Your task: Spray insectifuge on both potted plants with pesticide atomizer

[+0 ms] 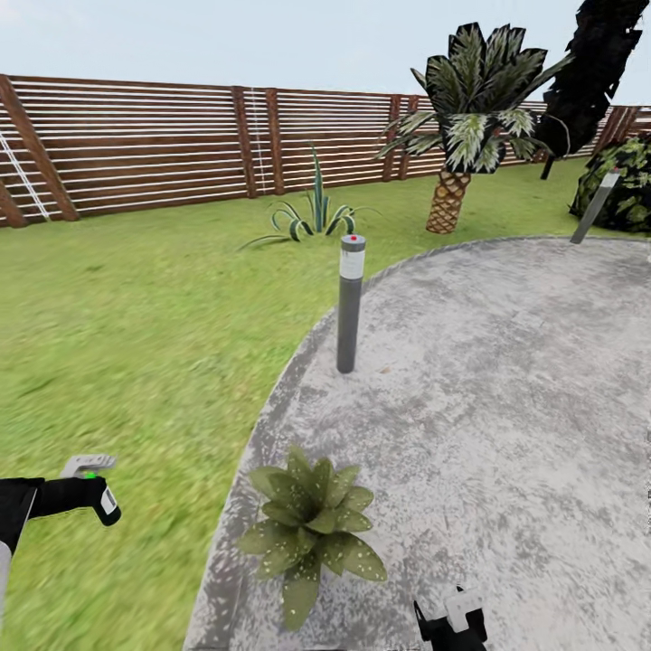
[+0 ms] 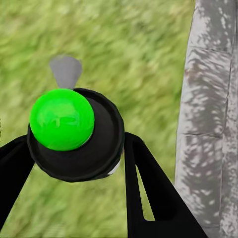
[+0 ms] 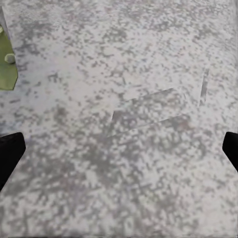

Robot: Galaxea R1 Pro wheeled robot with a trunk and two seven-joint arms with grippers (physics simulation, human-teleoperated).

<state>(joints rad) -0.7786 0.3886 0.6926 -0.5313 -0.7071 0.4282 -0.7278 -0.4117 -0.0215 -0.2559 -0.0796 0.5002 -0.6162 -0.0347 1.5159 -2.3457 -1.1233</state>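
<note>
My left gripper (image 2: 79, 148) is clamped round the pesticide atomizer (image 2: 74, 134), fingers on its rigid body below the top; it's probably light. Right gripper (image 3: 119, 148) spread wide, empty.

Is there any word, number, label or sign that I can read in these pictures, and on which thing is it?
No text can be read in any view.
The atomizer in the left gripper has a pale label, too small and blurred to read.
The bollard lamp has a red dot on top, no writing.
The fence carries no sign.
</note>
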